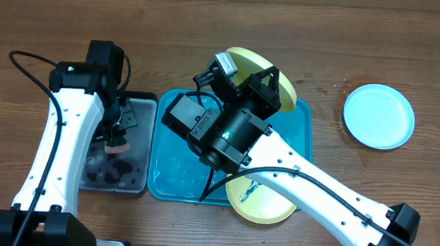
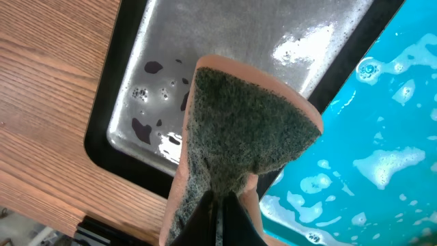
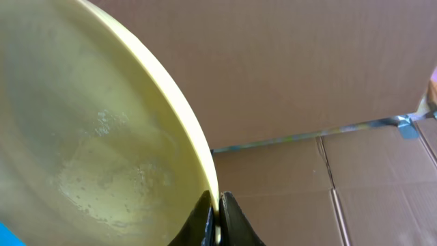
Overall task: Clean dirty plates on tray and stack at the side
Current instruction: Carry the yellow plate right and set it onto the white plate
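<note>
1. The table [image 1: 212, 28] looked like matt, grained wood.
2. The turquoise tray [image 2: 382, 137] gleamed, wet glossy plastic.
3. The sponge [image 2: 246, 116] showed a coarse dark face.
4. The yellow-green plate [image 3: 89, 137] was smooth plastic, water-filmed.

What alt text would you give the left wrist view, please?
The left gripper pinches a sponge, dark scouring side toward the camera, over the wet black tray. The soapy turquoise tray lies alongside at right, with the wooden table at left.
</note>
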Tool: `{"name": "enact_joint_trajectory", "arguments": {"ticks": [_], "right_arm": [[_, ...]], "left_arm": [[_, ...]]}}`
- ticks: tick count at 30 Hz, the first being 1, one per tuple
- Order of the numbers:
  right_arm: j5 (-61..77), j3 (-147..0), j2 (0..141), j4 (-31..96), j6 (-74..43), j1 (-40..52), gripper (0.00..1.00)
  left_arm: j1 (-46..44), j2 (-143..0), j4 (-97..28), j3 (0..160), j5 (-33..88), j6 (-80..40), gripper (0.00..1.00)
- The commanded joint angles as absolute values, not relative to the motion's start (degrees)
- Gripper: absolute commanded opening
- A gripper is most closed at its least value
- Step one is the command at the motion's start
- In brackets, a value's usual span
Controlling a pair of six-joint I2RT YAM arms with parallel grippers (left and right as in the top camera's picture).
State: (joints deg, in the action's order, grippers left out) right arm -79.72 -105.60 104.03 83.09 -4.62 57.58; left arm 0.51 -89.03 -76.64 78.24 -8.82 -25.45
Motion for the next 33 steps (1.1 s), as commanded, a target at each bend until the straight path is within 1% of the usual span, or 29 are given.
{"name": "enact_joint_trajectory", "arguments": {"ticks": [1, 2, 3, 5, 6, 8, 9, 10, 12, 13, 15, 16, 17, 18, 19, 21, 22, 23, 24, 26, 30, 33], "right_arm": [[-81.1, -106.9, 102.2, 82.2, -4.6, 57.9, 0.04], [-79.6, -106.9, 102.2, 81.4, -4.7, 57.9, 0.04], [-75.4, -106.9, 102.2, 79.5, -4.4, 57.9, 0.04], [-62.7, -106.8, 102.4, 75.8, -0.3, 55.7, 0.04], [-60.8, -106.8, 102.6, 76.1, 0.0, 54.6, 0.04], [-66.6, -106.9, 102.6, 79.7, -4.9, 54.3, 0.04], [-67.4, -106.9, 102.3, 80.3, -6.5, 54.6, 0.04], [-65.6, -106.9, 101.8, 79.8, -6.5, 55.0, 0.04], [-58.2, -106.9, 101.6, 76.0, -2.6, 54.6, 0.04], [-56.9, -106.9, 101.9, 75.5, -1.2, 54.0, 0.04], [-59.2, -106.9, 102.0, 78.6, -3.7, 53.7, 0.04], [-58.0, -106.9, 101.4, 79.5, -6.0, 54.2, 0.04], [-55.3, -106.9, 101.2, 78.7, -5.9, 54.5, 0.04], [-49.8, -106.9, 101.0, 76.2, -3.5, 54.2, 0.04], [-47.5, -106.9, 101.1, 75.2, -1.6, 53.5, 0.04], [-48.8, -106.9, 101.7, 76.7, -4.5, 52.8, 0.04], [-46.6, -106.9, 101.8, 77.1, -7.7, 52.8, 0.04], [-36.8, -106.9, 101.8, 76.8, -11.0, 52.2, 0.04], [-30.6, -106.9, 101.8, 76.8, -11.6, 51.5, 0.04], [-18.7, -105.9, 102.4, 75.9, -16.5, 48.6, 0.04], [-12.8, -100.5, 102.8, 70.9, -25.9, 42.9, 0.04], [-4.8, -94.5, 102.8, 64.6, -28.6, 36.6, 0.04]], "left_arm": [[0.8, -88.8, -76.4, 78.0, -9.0, -24.8, 0.04], [0.8, -88.8, -76.4, 78.0, -9.0, -24.8, 0.04], [0.8, -88.8, -76.4, 78.0, -9.0, -24.8, 0.04], [0.8, -88.8, -76.4, 78.0, -9.0, -24.8, 0.04], [0.8, -88.8, -76.4, 78.0, -9.0, -24.8, 0.04], [0.8, -88.8, -76.5, 78.0, -9.0, -24.8, 0.04], [0.8, -88.8, -76.6, 78.0, -9.0, -24.8, 0.04], [0.8, -88.8, -76.6, 78.0, -9.0, -24.6, 0.04], [0.8, -88.8, -76.4, 78.0, -9.0, -24.6, 0.04], [0.8, -88.8, -76.3, 78.0, -8.9, -24.6, 0.04], [0.8, -88.8, -76.4, 78.0, -8.7, -24.6, 0.04], [0.8, -88.8, -76.7, 78.0, -8.6, -24.6, 0.04], [0.8, -88.8, -76.8, 78.0, -8.4, -24.3, 0.04], [0.8, -88.8, -76.7, 78.0, -8.4, -24.3, 0.04], [0.8, -88.8, -76.5, 78.0, -8.4, -24.4, 0.04], [0.8, -88.8, -76.3, 78.0, -8.0, -24.4, 0.04], [0.8, -88.8, -76.5, 78.0, -7.8, -24.4, 0.04], [0.8, -88.8, -76.8, 78.0, -7.9, -24.3, 0.04], [0.8, -88.8, -76.8, 78.0, -7.9, -24.2, 0.04], [0.8, -88.8, -76.6, 78.0, -7.9, -24.2, 0.04], [0.8, -88.8, -76.6, 78.0, -7.9, -24.2, 0.04], [0.8, -88.8, -76.7, 78.0, -7.9, -24.2, 0.04]]}}
